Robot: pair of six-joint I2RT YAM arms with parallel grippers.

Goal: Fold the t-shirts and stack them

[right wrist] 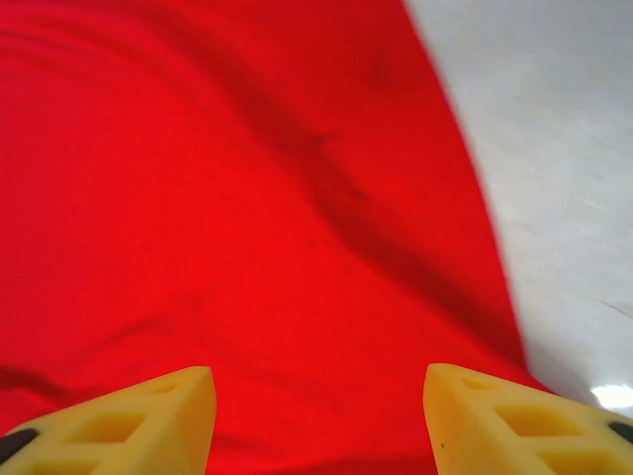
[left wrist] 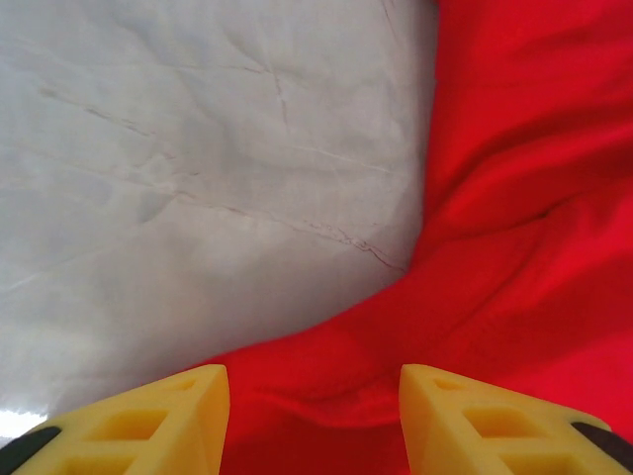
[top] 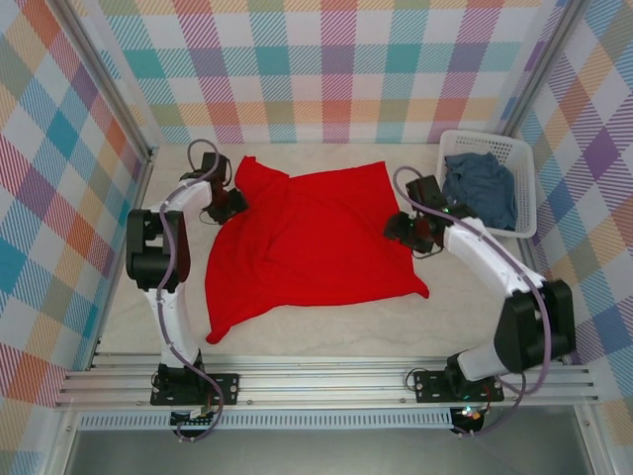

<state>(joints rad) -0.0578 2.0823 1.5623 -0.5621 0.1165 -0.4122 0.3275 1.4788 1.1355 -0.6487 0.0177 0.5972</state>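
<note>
Pale cloth covers the table [top: 326,327], and the red shirt [top: 307,242] lies spread across the middle of it, plain red side up. It lies mostly flat, but one corner trails toward the near edge and the far left part is bunched, so we judge it is laid out for folding and not smoothed yet. Right of the red shirt, well apart from it, the white basket [top: 485,139] sits in the far corner. The blue-grey shirt [top: 480,188] is crumpled inside it, presumably waiting its turn. Our left gripper [top: 232,203] sits at the red shirt's left edge, and our right gripper [top: 404,230] at its right edge. One on each side suits tugging the cloth square or lifting both sides together. Both wrist views show yellow fingers spread, left [left wrist: 314,381] and right [right wrist: 318,381], with red cloth below them and nothing pinched. We think the next move needs a fresh grip on each edge.
</note>
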